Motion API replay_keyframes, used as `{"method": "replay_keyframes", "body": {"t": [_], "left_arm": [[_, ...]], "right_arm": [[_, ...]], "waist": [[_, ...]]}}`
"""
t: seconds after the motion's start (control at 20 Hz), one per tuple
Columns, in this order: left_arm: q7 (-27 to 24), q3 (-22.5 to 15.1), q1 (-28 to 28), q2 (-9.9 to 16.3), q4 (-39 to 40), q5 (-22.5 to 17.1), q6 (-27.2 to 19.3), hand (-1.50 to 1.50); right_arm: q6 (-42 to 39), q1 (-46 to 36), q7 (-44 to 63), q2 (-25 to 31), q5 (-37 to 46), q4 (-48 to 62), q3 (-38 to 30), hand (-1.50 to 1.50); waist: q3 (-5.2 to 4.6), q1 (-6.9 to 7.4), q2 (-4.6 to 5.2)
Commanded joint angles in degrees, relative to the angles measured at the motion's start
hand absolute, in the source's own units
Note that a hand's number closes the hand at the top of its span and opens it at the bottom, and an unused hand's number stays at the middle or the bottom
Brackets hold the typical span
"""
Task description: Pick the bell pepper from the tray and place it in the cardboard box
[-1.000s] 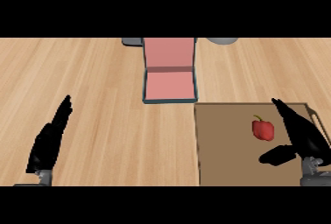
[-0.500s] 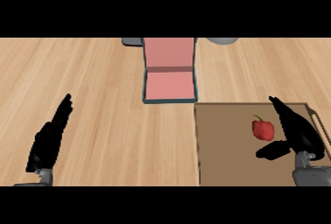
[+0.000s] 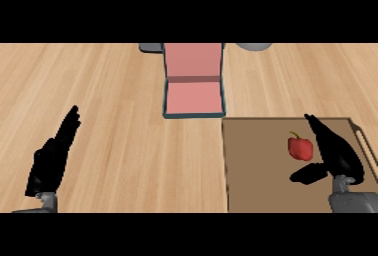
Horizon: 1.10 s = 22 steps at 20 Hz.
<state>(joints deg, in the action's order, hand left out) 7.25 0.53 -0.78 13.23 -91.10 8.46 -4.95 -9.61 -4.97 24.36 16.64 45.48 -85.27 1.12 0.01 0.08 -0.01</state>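
1. The red bell pepper (image 3: 300,148) with a small green stem lies on the brown tray (image 3: 258,170), in the right half of it. Nothing holds it.
2. The tray sits on the wooden table (image 3: 118,100) at the lower right, and its right rim shows as a light strip.
3. The right hand (image 3: 334,152) is over the tray, just to the right of the bell pepper. Its fingers are straight and point away from the robot, and the thumb sticks out to the left, below the pepper. The hand is empty. I cannot tell if the fingers touch the pepper's side.
4. The cardboard box (image 3: 193,97) stands beyond the tray's far left corner, near the middle of the table. It is open, with a pink inside, dark edges and a flap raised at the far side.
5. Between the pepper and the box lies only bare tray and the tray's far edge.
6. The left hand (image 3: 52,160) rests at the lower left, well apart from everything, with straight fingers, holding nothing.
7. Two grey objects (image 3: 255,46) are cut by the far edge, one on each side of the box flap; I cannot tell what they are.
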Motion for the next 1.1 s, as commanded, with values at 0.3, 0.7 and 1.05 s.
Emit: {"method": "replay_keyframes", "body": {"t": [0.3,0.7,1.05], "left_arm": [[0.37,1.94,3.67,-2.67,3.35,2.89,-0.29,0.00],[-2.27,2.61,-1.37,-1.59,-0.45,1.24,3.22,0.00],[-2.88,1.46,0.86,-2.88,2.28,2.42,3.03,0.00]], "right_arm": [[2.28,0.30,-5.03,-2.46,1.99,6.69,-1.38,-1.50],[9.64,-1.12,-5.11,0.29,11.10,5.33,-0.50,1.50],[7.32,-12.03,-18.71,4.71,10.79,11.85,2.82,1.50]], "waist": [[-0.01,-0.10,0.01],[0.00,0.09,-0.01],[0.10,3.02,0.77]]}}
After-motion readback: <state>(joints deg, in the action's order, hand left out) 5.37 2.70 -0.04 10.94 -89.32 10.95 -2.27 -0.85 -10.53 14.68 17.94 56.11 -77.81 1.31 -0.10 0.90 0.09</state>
